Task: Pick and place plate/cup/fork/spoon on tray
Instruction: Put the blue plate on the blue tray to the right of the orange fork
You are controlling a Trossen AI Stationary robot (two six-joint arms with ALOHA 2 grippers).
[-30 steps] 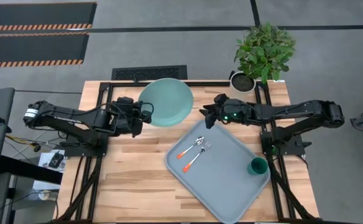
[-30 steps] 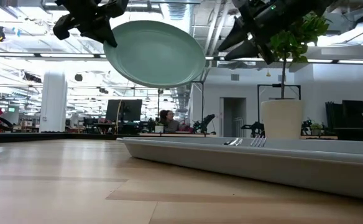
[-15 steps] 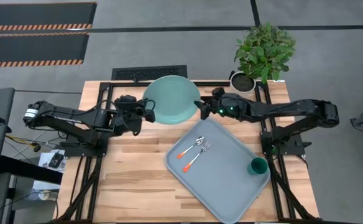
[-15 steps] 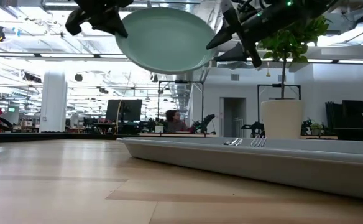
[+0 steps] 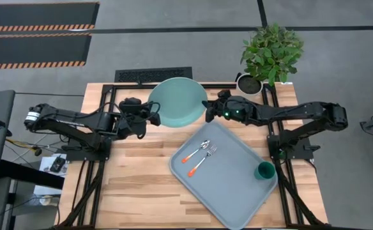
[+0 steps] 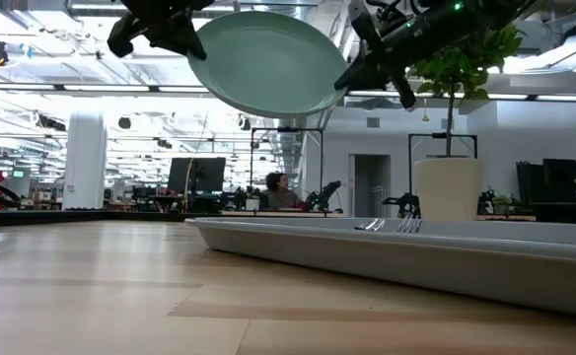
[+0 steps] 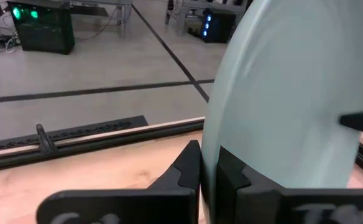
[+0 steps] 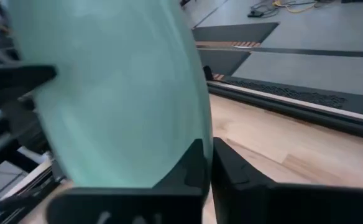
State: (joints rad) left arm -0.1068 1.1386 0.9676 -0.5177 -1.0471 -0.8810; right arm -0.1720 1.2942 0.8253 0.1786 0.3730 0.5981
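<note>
The pale mint-green plate [image 5: 178,101] hangs high over the table's far middle, between both arms. My left gripper [image 5: 153,115] is shut on its left rim and my right gripper [image 5: 207,112] is shut on its right rim. In the low view the plate [image 6: 263,61] shows its upper face, well above the table. The grey-blue tray [image 5: 237,188] lies on the table's near right. On the tray lie the spoon [image 5: 197,151] and the fork [image 5: 204,160] side by side, and the dark green cup [image 5: 264,170] stands at its right edge. My left gripper pinches the plate's left rim [image 7: 207,158] between its two fingers [image 7: 191,168], one on each face, coming level from the table's left. The plate is lifted clear of the table and tilted. My right gripper pinches the plate's right rim [image 8: 205,144] between its two fingers [image 8: 231,171], one on each face, coming level from the table's right. The plate hangs between the two grippers, clear of the table.
A potted plant in a white pot [image 5: 250,83] stands at the table's far right corner, just behind my right arm. Bare wood [image 5: 135,185] lies left of the tray. A black frame rail [image 5: 153,75] runs along the far edge.
My left gripper has carried the plate toward the table's right edge and a little up. My right gripper, open and apart from the plate a second ago, has gone left to the plate's right rim and shut on it.
</note>
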